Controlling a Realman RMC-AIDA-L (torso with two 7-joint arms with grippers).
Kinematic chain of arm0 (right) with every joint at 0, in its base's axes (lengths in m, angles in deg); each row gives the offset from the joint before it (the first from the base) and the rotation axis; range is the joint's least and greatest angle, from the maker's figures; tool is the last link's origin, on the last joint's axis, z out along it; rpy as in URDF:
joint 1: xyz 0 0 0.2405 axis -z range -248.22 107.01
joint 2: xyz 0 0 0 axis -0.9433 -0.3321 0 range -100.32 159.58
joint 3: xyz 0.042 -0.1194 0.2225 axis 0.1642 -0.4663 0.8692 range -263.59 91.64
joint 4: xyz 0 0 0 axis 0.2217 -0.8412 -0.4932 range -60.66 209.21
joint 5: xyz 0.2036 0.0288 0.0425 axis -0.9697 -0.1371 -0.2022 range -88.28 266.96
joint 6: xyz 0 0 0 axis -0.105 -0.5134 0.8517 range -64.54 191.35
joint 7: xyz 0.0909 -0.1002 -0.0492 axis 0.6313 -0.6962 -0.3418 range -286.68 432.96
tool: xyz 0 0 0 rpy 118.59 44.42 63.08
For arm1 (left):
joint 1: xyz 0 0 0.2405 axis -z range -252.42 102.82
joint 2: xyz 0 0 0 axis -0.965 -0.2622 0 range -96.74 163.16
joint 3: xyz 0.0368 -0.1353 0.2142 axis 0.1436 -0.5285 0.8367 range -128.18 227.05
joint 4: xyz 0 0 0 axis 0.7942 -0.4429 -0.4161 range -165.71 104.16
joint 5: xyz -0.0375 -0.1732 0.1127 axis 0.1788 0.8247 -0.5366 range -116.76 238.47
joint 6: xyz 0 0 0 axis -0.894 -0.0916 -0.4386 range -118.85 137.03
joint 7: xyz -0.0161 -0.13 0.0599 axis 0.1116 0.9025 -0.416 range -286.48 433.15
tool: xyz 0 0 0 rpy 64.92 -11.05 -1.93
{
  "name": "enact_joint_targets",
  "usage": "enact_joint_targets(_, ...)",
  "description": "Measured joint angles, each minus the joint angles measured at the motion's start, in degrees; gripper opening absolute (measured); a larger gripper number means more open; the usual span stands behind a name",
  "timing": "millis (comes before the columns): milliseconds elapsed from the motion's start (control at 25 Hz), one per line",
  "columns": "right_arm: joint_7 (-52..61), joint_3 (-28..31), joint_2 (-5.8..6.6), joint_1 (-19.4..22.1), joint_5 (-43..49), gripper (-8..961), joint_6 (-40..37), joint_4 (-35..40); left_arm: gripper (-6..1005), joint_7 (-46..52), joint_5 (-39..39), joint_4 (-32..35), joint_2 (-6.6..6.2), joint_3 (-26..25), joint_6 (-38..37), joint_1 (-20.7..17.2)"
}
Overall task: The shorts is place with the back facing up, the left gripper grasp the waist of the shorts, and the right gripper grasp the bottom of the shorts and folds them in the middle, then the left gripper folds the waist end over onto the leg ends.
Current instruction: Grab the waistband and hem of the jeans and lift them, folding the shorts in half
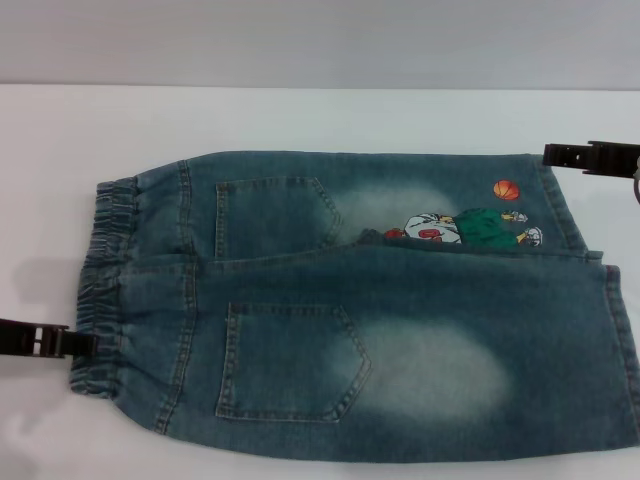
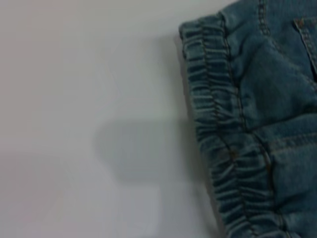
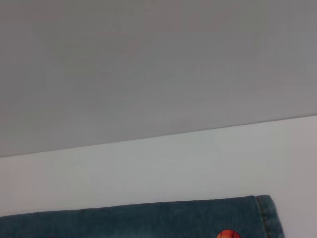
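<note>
Now I'm seeing the shorts (image 1: 380,330) lying flat on the tabletop (image 1: 300,115), left gripper (image 1: 45,340) touching the waist (image 1: 105,290), right gripper (image 1: 590,157) beside the hem (image 1: 560,205); I cannot tell either grip.

A: Any writing to read here?

B: Hardly. The shorts (image 1: 380,310) carry a small cartoon print (image 1: 465,228) beside an orange ball (image 1: 507,189); a red mark on the figure's white top may be a number, but it is too small to make out.

A: Labels or brands?

B: None legible.
</note>
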State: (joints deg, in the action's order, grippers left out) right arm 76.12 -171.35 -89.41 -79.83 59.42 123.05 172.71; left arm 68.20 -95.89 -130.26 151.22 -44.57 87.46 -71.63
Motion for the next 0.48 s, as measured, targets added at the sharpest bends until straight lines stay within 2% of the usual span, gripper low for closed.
enact_joint_targets(480,-1.1,0.0,0.07,-0.2,0.4,762,-0.2,0.3,843,3.2,0.0,0.3,0.03,3.4,2.3,1.1)
